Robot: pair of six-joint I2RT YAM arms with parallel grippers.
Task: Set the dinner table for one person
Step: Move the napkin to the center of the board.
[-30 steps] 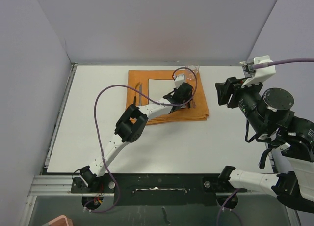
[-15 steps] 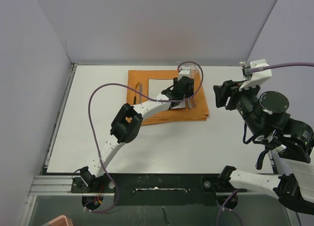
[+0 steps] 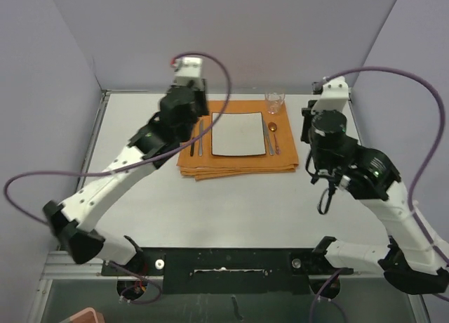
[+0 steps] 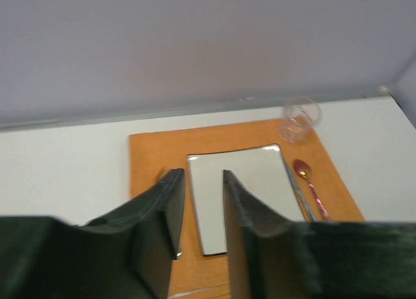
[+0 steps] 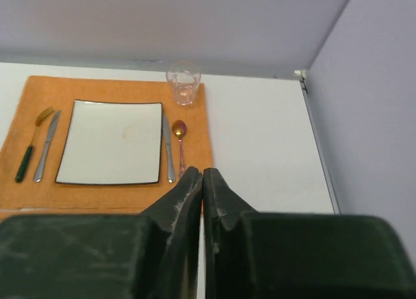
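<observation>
The surface (image 3: 231, 203) fills mid-frame; the setting on the orange cloth (image 3: 238, 163), upper centre, looks complete. On the left gripper (image 4: 203, 181) the jaws stand parted, on the right gripper (image 5: 200, 174) closed — both empty. Retreat high, clear of the glass (image 3: 274, 102).

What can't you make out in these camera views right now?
- Left wrist view: left fingers cover most of the fork and part of the plate.
- Right wrist view: right fingers cover part of the orange cloth's near edge.
- Glass, left wrist view: blurred, contents unclear.
</observation>
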